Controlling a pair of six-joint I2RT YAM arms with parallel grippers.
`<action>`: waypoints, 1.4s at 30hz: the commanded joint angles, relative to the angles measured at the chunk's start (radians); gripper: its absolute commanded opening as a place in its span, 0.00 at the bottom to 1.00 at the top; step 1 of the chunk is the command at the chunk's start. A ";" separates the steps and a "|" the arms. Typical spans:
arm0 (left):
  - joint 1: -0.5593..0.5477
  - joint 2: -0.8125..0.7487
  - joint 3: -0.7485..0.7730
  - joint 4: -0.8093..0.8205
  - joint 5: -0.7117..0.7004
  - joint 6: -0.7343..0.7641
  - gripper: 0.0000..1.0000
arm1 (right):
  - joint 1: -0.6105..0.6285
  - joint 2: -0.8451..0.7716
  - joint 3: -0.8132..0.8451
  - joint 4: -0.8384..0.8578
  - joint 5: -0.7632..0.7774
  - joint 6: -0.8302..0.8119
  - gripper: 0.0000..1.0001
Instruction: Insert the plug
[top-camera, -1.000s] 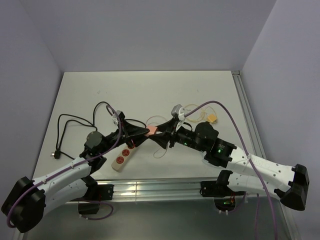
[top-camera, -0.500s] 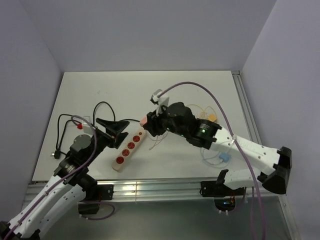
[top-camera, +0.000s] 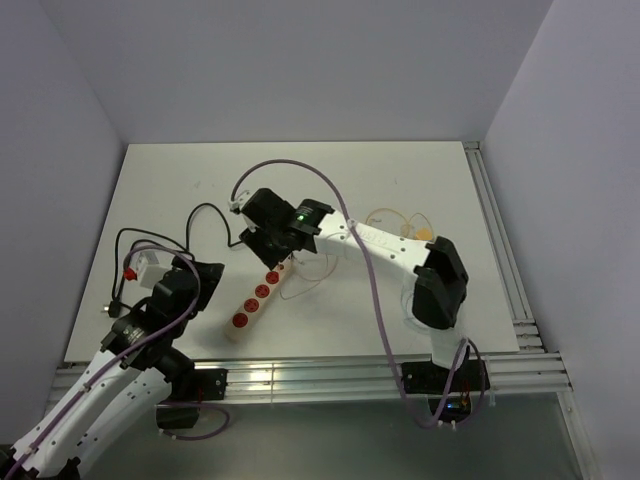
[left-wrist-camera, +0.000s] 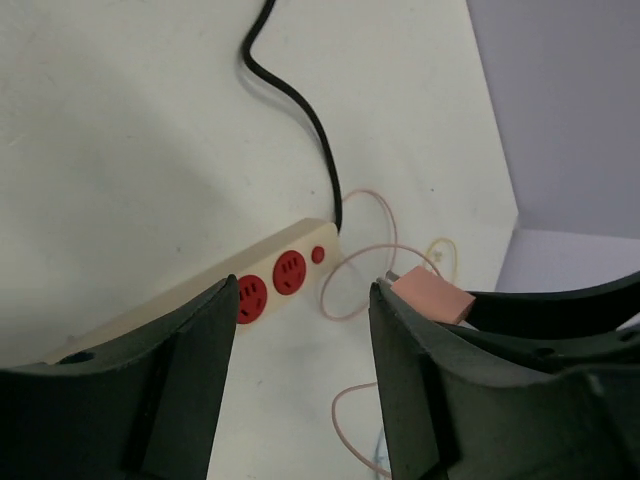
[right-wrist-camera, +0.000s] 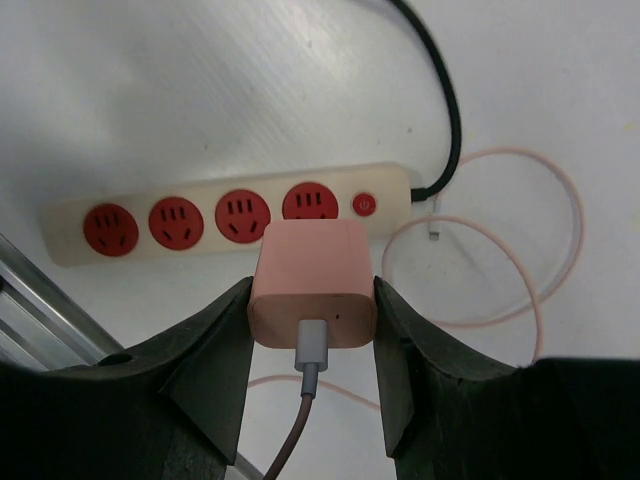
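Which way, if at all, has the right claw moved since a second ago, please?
Yes. The right claw, gripping the plug, has swung left, from beside the far end of the power strip to over it.

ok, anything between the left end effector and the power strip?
Bare table and thin pink cable between left end effector and power strip, left wrist view.

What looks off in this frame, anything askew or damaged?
Nothing damaged or spilled. The power strip lies diagonally on the table, and the thin pink cable sprawls in loose loops beside its switch end. The right gripper holds the pink plug squarely above the strip, not yet inserted.
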 joint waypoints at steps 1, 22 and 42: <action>0.003 0.007 -0.013 -0.060 -0.069 -0.001 0.60 | 0.002 0.067 0.119 -0.162 -0.046 -0.065 0.00; 0.003 -0.114 -0.097 -0.065 -0.040 -0.027 0.63 | -0.001 0.325 0.305 -0.256 -0.105 -0.119 0.00; 0.001 -0.202 -0.099 -0.117 -0.057 -0.043 0.61 | -0.020 0.372 0.309 -0.259 -0.054 -0.110 0.00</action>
